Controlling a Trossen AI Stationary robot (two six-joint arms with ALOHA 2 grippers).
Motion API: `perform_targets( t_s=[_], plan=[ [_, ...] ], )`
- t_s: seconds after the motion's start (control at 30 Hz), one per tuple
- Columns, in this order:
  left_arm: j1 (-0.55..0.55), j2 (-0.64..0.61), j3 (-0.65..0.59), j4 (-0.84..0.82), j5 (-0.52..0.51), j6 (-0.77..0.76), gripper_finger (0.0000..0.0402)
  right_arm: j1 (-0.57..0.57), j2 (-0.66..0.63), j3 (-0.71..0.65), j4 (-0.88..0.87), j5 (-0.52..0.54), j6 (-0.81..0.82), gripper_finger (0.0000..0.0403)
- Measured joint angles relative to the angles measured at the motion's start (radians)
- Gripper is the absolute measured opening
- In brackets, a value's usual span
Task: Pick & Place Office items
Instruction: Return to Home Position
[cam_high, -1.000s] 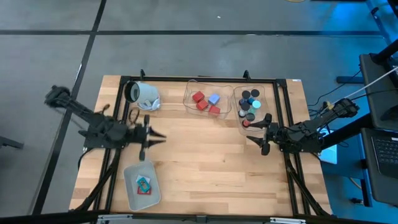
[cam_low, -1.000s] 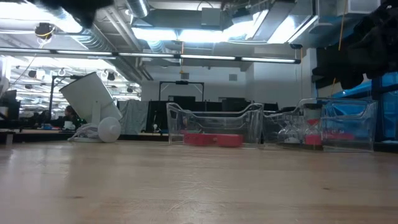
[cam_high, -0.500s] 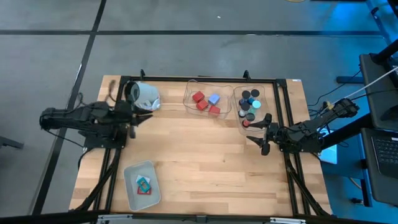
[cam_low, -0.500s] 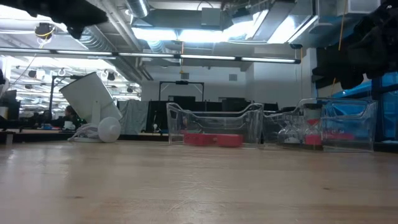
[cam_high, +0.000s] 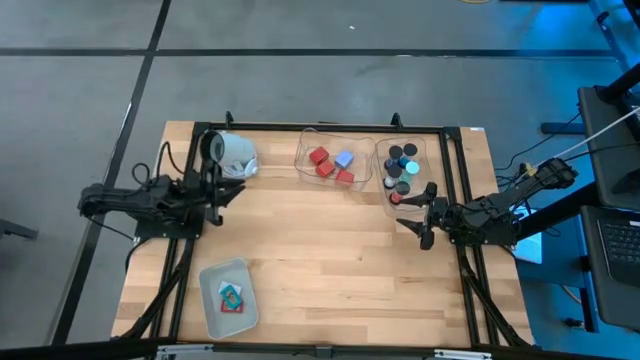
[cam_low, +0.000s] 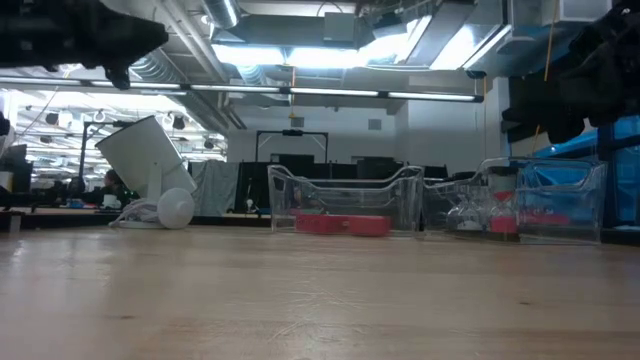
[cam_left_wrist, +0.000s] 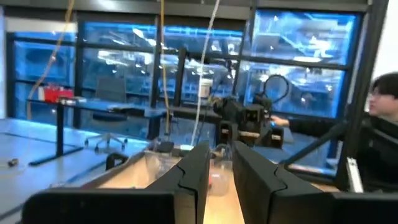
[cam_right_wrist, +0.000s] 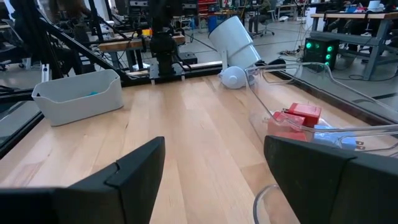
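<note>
The office items lie in three bins. Red and pale blue blocks (cam_high: 332, 164) are in a clear bin (cam_high: 303, 143) at the far middle. Black, blue and white-topped cylinders (cam_high: 401, 167) are in a clear bin (cam_high: 380, 152) to its right. Red and teal cards (cam_high: 232, 297) are in a grey-white bin (cam_high: 213, 314) near the front left. My left gripper (cam_high: 221, 190) hovers near the table's left side, shut and empty; its fingers nearly meet in the left wrist view (cam_left_wrist: 221, 168). My right gripper (cam_high: 425, 214) hovers beside the cylinder bin, open and empty, as the right wrist view (cam_right_wrist: 214, 168) shows.
A large white cylinder with a dark end (cam_high: 232, 153) lies tilted at the far left, just beyond my left gripper. A black frame (cam_high: 330, 127) runs round the table. A person (cam_left_wrist: 382, 93) shows beyond the table in the left wrist view.
My left gripper has drawn back from above the grey-white bin toward the table's left and far edges and now sits near the white cylinder. My right arm has kept still.
</note>
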Motion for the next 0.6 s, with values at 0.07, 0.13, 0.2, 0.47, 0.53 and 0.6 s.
perform_targets(
  t_s=[0.07,0.13,0.2,0.47,0.53,0.6],
  plan=[
    [0.000,0.002,-0.026,0.021,-0.021,0.001,0.0065,0.000,0.000,0.000,0.000,-0.002,0.000,0.0277],
    [0.000,0.002,-0.045,0.014,-0.057,-0.003,0.0065,0.000,0.000,0.000,0.000,-0.002,0.000,0.0277],
    [0.000,0.001,-0.057,0.003,-0.126,-0.016,0.0065,0.000,0.000,0.000,0.000,-0.002,0.000,0.0277],
    [0.000,0.010,-0.068,-0.111,-0.539,-0.122,0.0065,0.000,0.000,0.000,0.000,-0.003,0.000,0.0277],
    [0.000,0.015,-0.068,-0.115,-0.561,-0.156,0.0065,0.000,0.000,0.000,0.000,-0.003,0.000,0.0277],
    [0.000,0.015,-0.068,-0.115,-0.563,-0.169,0.0065,0.000,0.000,0.000,0.000,-0.003,0.000,0.0277]
  ],
)
